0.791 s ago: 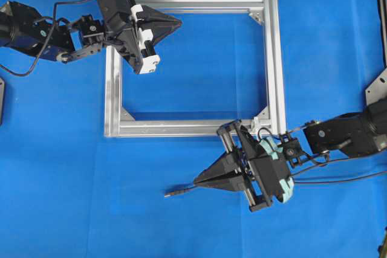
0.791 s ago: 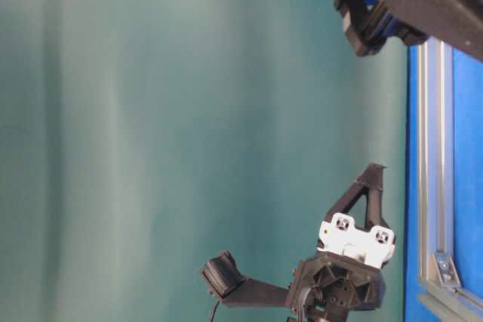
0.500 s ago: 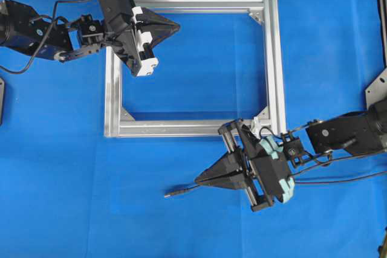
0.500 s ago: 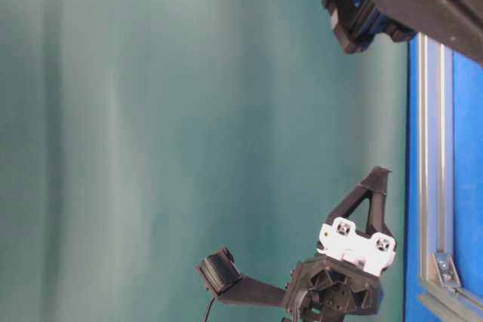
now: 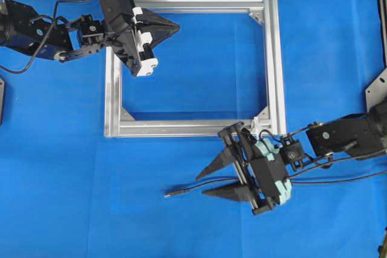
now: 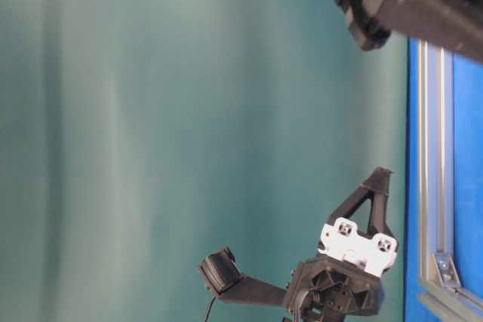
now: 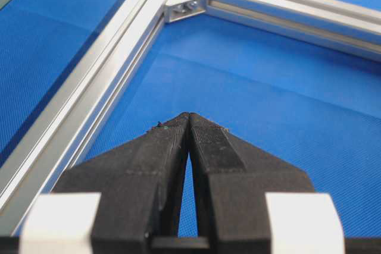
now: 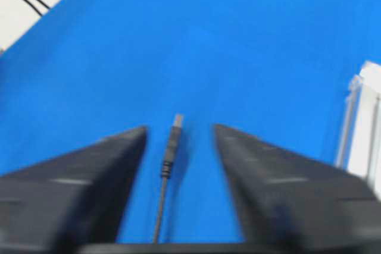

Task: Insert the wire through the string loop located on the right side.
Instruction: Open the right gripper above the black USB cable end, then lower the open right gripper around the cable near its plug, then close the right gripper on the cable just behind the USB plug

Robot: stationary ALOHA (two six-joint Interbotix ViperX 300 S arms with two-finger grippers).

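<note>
The right gripper (image 5: 205,179) hangs over the blue worktop (image 5: 72,179) with its jaws released, the two dark fingers spread apart and holding nothing. The wire (image 5: 192,187) lies on the worktop in the gap between those jaws, touching neither finger as far as the overhead view shows; its small plug tip (image 5: 171,194) sticks out just beyond the fingertips, and the rest of the cable runs back between the fingers under the gripper body. From the right wrist view, which is blurred, the wire (image 8: 166,173) sits about midway between the two fingers (image 8: 280,188), its plug end pointing away from the gripper. Behind the jaws, just beside the gripper's base, is the near right corner of the silver aluminium frame (image 5: 275,58). A small white bit that may be the string loop (image 5: 256,126) shows at that corner, though it is too small to tell its shape or whether it is apart from the gripper. The left gripper (image 5: 177,26) has its jaws clenched on nothing, the fingertips pressed together; in the left wrist view the left gripper (image 7: 189,117) points over bare blue cloth inside the frame, with a frame rail to the left of the jaws and a corner bracket (image 7: 186,5) well ahead of them.
</note>
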